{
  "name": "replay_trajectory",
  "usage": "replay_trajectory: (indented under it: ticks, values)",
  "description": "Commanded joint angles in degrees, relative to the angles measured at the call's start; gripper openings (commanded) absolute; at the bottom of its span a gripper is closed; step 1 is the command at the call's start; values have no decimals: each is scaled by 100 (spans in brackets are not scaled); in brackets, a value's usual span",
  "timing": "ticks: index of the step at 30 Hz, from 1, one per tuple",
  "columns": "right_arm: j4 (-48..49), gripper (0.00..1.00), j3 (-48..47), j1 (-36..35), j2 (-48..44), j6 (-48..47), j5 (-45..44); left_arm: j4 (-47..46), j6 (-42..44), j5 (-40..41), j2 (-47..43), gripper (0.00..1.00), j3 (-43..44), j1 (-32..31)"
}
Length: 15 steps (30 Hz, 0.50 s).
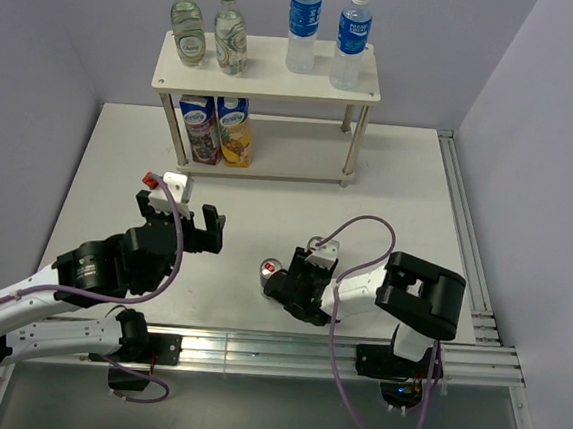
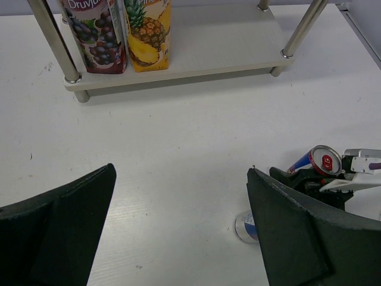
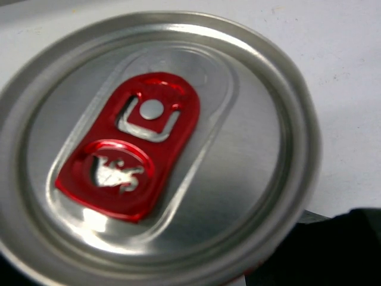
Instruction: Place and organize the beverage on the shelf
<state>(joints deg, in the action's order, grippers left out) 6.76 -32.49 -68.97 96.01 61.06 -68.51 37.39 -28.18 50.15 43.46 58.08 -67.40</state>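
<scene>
Shelf (image 1: pixel 268 80): 4 bottles (image 1: pixel 303 25) on upper tier, 2 juice cartons (image 1: pixel 217 128) at lower tier's left end.
Can (image 1: pixel 272 269): tilted, well in front of shelf.
Right gripper (image 1: pixel 281 280): closed on can.
Left gripper (image 1: pixel 179 220): jaws wide apart, empty, front-left of shelf.

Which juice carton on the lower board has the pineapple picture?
The yellow carton, nearer the middle of the shelf; the other carton, by the corner post, shows dark berries.
</scene>
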Motion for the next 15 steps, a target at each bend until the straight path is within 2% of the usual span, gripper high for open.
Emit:
replay_trajectory:
  ticks: [1, 6, 9, 10, 11, 13, 14, 15]
  values:
    - [-348, 0, -388, 68, 41, 187, -312, -135, -29, -76, -75, 98, 27, 7]
    - [-2438, 0, -1135, 33, -396, 1091, -698, -126, -29, -111, -57, 98, 27, -2]
    - [-2461, 0, -1592, 68, -818, 347, -944, -109, -38, -84, -66, 98, 36, -2]
    - [-2330, 0, -1803, 111, -899, 76, -945, -109, -38, -84, -66, 98, 28, -2]
    - [-2094, 0, -1866, 173, -978, -640, -884, -100, -47, -76, -57, 98, 27, -10]
    - [-893, 0, -1806, 445, -1198, -1531, -446, -100, -73, -41, -75, 98, 36, 7]
    - [-365, 0, -1735, 576, -1311, -2397, -209, -65, -73, -23, -83, 98, 36, -2]
    - [362, 0, -1682, 708, -1339, -2693, 289, -56, -91, -5, -92, 98, 36, -2]
